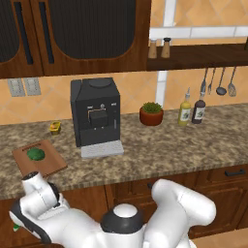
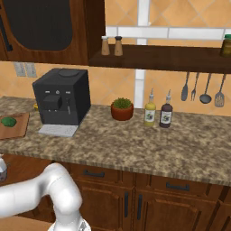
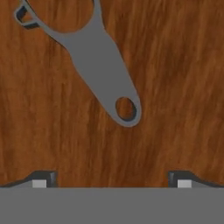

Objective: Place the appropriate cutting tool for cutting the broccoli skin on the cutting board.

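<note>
1. A speckled brown stone counter (image 1: 160, 150) runs across the kitchen under dark wooden cabinets.
2. Near the counter's left end, close to its front edge, lies the reddish-brown cutting board (image 1: 51, 162), also seen at the left of the right base view (image 2: 16, 126).
3. The broccoli (image 1: 35, 154), a small dark green lump, sits on the board, toward its back edge (image 2: 8, 121).
4. A black coffee machine (image 1: 95, 114) stands just right of the board; a small yellow object (image 1: 55, 127) sits near the back wall, left of the machine.
5. Farther right along the back edge are a potted green plant (image 1: 151, 113) and two bottles (image 1: 191, 110).
6. The white arm bends down below the counter's front edge at the left.
7. In the hand view, the gripper (image 3: 111, 181) has its two tips spread wide with nothing between them, over a wooden surface.
8. A grey metal peeler (image 3: 94, 59) lies on that wood, clear of the tips.
9. The green-handled knife cannot be made out with certainty.
</note>
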